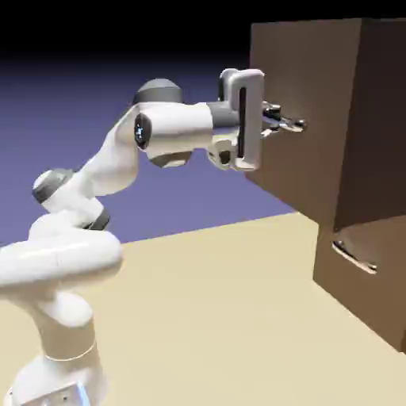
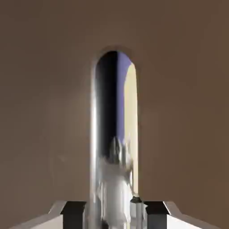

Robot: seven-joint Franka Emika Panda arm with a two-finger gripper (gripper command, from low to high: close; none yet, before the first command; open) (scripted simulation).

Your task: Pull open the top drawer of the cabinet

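You've got a blue-violet backdrop (image 1: 198, 202), smooth tan table (image 1: 214, 317), brown wood-look cabinet (image 1: 384, 151). Top drawer (image 1: 293, 79) stands out past the lower drawer (image 1: 337, 277). Your two-finger gripper (image 2: 115, 217) is closed on its glossy silver bar handle (image 2: 114, 179).

You've got a shiny bar handle (image 2: 114, 134) running from twelve o'clock to six, brown drawer front behind, fingertips (image 2: 156, 215) at five and seven, either side.
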